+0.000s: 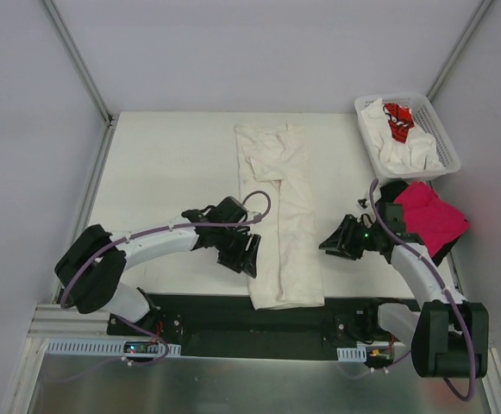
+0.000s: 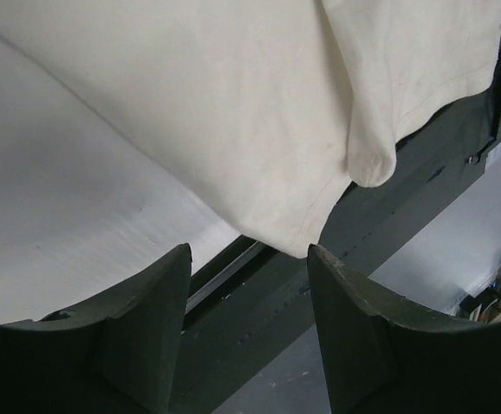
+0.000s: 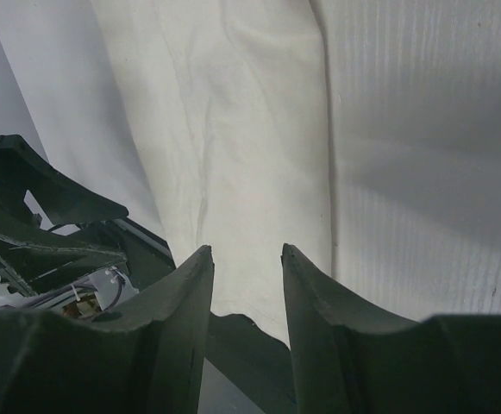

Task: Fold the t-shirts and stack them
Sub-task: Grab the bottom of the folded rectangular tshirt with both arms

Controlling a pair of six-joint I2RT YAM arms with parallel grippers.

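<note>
A: Now, where is the cream t-shirt [image 1: 278, 220], laid lengthwise down the worktop [image 1: 172, 164], best gripped?
B: At the overhanging near hem corners. The left gripper [image 1: 248, 257] and right gripper [image 1: 326, 244] are spread, empty, alongside.

No legible text, label, brand name, number or sign can be read in any of the three views. The only printed marking is a red pattern on the white cloth t-shirt with red print [image 1: 397, 121], which lies in the white plastic lattice basket [image 1: 441, 134] at the far right corner of the flat white table surface [image 1: 172, 155]. The pattern is too small to resolve.
</note>
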